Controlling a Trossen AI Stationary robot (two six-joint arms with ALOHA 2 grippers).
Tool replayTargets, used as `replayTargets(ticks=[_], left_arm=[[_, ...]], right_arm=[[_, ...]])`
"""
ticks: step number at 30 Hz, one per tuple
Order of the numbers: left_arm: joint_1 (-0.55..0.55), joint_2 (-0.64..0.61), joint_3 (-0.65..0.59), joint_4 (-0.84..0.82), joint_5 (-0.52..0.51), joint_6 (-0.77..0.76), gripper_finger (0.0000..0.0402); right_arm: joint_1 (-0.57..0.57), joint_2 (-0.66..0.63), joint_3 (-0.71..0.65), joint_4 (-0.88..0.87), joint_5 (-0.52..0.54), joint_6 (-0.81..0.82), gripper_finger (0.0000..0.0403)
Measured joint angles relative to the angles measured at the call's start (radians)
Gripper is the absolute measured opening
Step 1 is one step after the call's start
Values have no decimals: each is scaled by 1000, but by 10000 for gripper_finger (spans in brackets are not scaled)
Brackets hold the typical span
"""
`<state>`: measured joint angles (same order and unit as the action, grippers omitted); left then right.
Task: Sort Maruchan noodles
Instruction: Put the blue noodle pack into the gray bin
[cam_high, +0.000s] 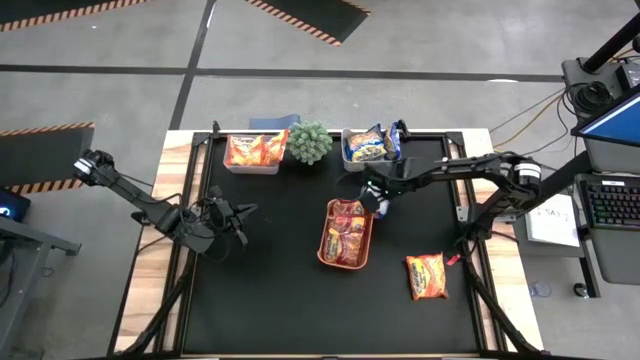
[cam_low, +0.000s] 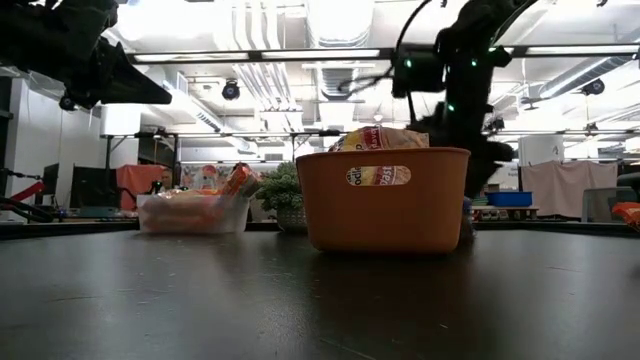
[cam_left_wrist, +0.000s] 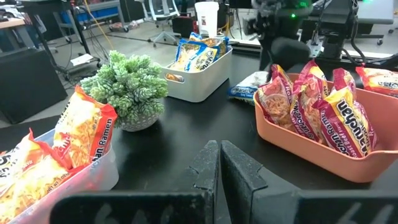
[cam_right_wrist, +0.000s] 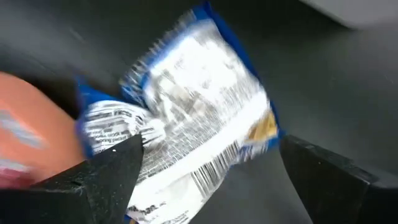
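Orange packet (cam_high: 427, 276) is lying loose on the table's near right, still awaiting sorting; the orange tray (cam_high: 345, 262) beyond is holding dark red packets (cam_high: 345, 236). The right pincer (cam_high: 375, 201) is hovering wide open, gripping nothing, over a blue-edged packet (cam_right_wrist: 199, 118) beside the tray; the left pincer (cam_high: 238, 217) is waiting shut. Farther back, the clear bin (cam_high: 252, 153) is carrying orange packets and the grey bin (cam_high: 372, 146) yellow-and-blue ones; sorting looks nearly finished.

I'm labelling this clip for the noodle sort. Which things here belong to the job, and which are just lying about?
Job: blue packet between the open right gripper; red packets in orange tray; orange packets; yellow-blue packets; loose orange packet.

Lying about: plant; idle left gripper.
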<state>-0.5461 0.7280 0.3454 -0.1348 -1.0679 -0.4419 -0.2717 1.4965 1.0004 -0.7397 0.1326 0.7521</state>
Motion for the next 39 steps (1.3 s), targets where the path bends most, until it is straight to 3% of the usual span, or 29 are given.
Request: replayTargets(ticks=[9,18,23,29,33,39], left_arm=[[0,15,0,0,1,-5,0],[0,34,0,2,1,-8,0],[0,43,0,6,1,-8,0],[1,45,0,10,1,-8,0],[1,45,0,10,1,-8,0],[1,45,0,14,1,-8,0]], right_arm=[[5,-14,-1,-307,107,41,364],[12,-81,-19,-190,93,47,363],[12,-72,-87,-79,28,68,363],[12,-62,-157,-77,24,109,362],[12,-62,-168,-70,25,106,335],[12,-62,-168,-56,24,88,253]])
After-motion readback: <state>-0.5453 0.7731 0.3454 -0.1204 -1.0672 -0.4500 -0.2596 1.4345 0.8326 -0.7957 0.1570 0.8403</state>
